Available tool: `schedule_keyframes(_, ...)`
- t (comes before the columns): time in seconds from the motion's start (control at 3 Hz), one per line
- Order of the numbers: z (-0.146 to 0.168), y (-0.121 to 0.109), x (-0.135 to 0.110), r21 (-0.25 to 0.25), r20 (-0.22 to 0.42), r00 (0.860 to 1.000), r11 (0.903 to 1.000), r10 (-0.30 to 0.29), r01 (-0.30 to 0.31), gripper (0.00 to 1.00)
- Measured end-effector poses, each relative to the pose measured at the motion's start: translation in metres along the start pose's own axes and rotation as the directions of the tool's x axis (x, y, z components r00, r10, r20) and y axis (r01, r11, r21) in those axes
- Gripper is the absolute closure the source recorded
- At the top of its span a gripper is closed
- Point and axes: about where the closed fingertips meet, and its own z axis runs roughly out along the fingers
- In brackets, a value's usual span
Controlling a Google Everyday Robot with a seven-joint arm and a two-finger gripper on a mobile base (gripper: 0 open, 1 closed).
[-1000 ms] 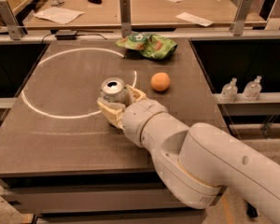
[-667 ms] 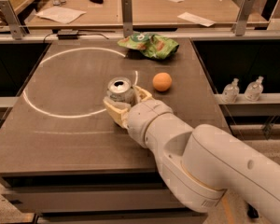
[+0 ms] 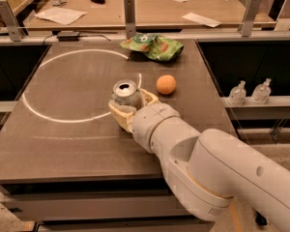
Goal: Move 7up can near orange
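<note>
The 7up can stands upright on the dark table, its silver pull-tab top showing. My gripper is shut on the can, its cream fingers wrapped around the can's lower body. The orange sits on the table to the right of the can and a little farther back, a short gap away. My white arm reaches in from the lower right and hides the front right part of the table.
A green snack bag lies at the table's back edge behind the orange. A white circle line is drawn on the left of the table. Two small bottles stand on a shelf to the right. Posts and a desk stand behind.
My gripper has carried the can to the right and slightly back, so the gap to the orange is smaller.
</note>
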Motion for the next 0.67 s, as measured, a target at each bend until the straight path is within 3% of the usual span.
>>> schedule_keyframes(0.33, 0.0, 0.0, 0.0, 0.0, 0.0, 1.0, 1.0, 0.0, 0.0, 1.0)
schedule_keyframes(0.67, -0.001, -0.023, -0.005, 0.077, 0.002, 1.0, 0.9969, -0.016, 0.016, 1.0)
